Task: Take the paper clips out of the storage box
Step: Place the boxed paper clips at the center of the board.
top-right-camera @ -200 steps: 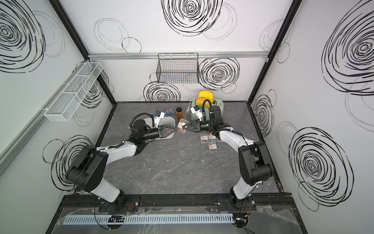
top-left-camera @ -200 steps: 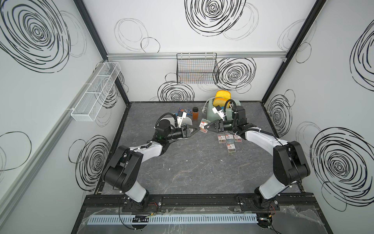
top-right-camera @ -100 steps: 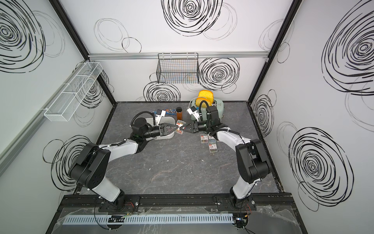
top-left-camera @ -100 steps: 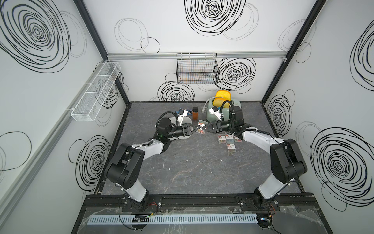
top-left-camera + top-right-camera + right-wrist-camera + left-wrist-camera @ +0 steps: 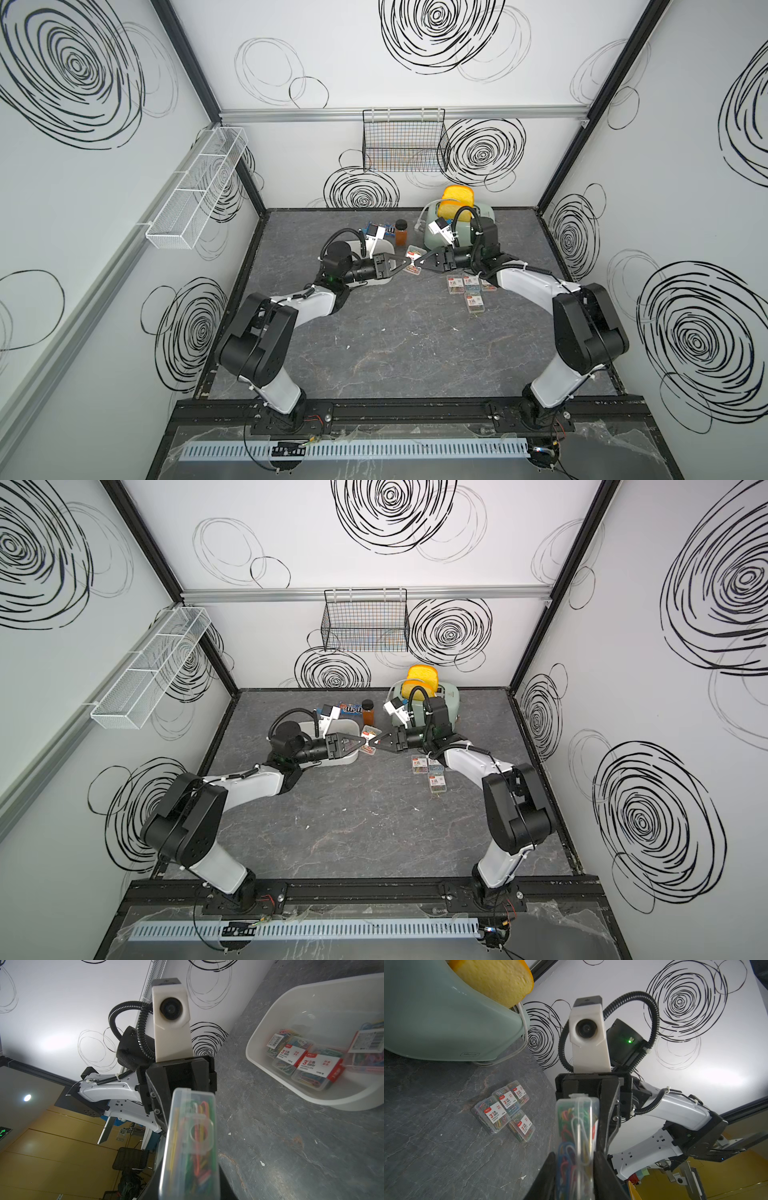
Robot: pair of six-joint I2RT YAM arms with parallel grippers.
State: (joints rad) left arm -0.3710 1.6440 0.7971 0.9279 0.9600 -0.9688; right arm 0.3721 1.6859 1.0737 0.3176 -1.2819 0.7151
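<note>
While one case of paper clips (image 5: pixel 577 1126) is clamped at both ends by the left end effector (image 5: pixel 405 266) and right end effector (image 5: pixel 420 262), only one grip should be released; more cases lie in the storage box (image 5: pixel 301 1012) beyond.

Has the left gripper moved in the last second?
Yes: the left gripper advanced away from the storage box, toward the toaster, and shut on the paper clip case.
</note>
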